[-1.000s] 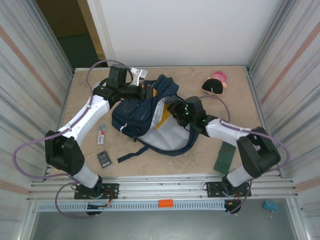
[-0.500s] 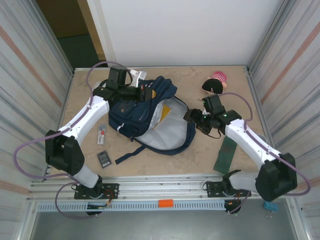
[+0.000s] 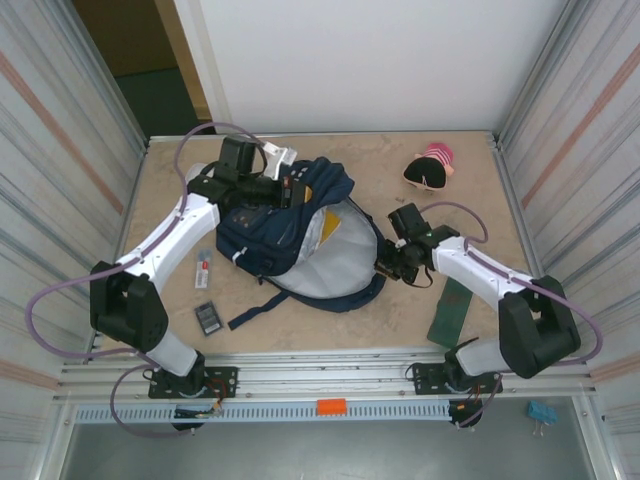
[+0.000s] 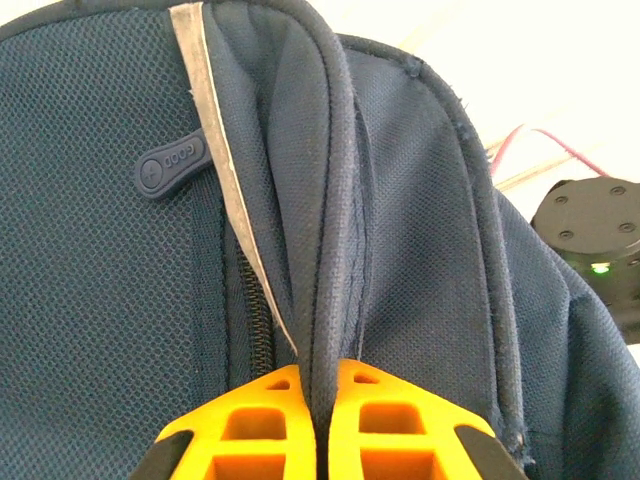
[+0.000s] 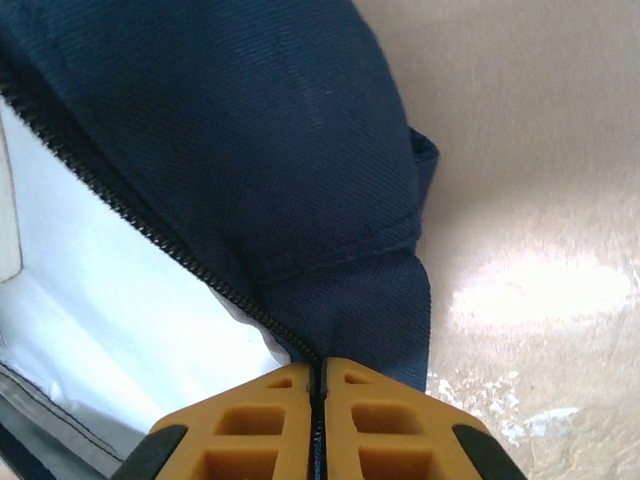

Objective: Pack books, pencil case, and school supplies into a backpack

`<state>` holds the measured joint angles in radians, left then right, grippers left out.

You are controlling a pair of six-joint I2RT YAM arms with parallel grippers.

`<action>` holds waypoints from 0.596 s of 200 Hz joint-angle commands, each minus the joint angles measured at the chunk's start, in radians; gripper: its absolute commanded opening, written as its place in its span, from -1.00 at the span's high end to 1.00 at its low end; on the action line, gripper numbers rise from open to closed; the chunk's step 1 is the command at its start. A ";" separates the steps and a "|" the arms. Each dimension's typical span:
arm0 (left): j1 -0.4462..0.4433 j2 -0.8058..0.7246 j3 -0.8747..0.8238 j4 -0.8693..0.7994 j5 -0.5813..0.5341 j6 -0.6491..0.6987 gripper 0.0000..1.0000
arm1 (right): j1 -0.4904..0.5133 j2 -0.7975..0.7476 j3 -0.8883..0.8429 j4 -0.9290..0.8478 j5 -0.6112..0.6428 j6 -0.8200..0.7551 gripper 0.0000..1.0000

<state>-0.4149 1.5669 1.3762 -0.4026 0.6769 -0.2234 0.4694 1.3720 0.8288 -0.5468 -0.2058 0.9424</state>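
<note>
1. Two claws were clamped on the backpack [image 3: 262, 236], which lay in the middle of the table [image 3: 480, 200] with its main compartment gaping and its pale lining showing.
2. The left claw [image 4: 318, 425] was closed tight on a fold of navy fabric at the bag's far upper rim. The fold rose from between the orange fingers [image 4: 255, 425], beside a zip and its rubber pull tab [image 4: 172, 167].
3. The right claw [image 5: 318, 400] was closed on the near right edge of the opening. It pinched the navy cloth right at the zipper teeth, with bare table just beside it.
4. A sliver of the yellow book [image 3: 328, 224] showed inside the open bag.
5. The dark green book [image 3: 450, 312] lay flat on the table to the right of the bag, apart from it and near the right arm.
6. The small black rectangle [image 3: 208, 317] and the little white slab [image 3: 203, 270] lay on the table left of the bag, near each other.
7. A pink-and-black object [image 3: 430, 168] sat near the far right corner, well apart from the bag.
</note>
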 commanded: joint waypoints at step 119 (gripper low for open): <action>-0.150 0.063 0.062 -0.062 -0.180 0.332 0.67 | 0.198 -0.328 -0.033 -0.031 0.179 0.075 0.10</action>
<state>-0.5850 1.7271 1.4757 -0.5663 0.4992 0.1341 0.6617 1.1080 0.7185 -0.4625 -0.1158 1.1763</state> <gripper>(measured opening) 0.100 0.386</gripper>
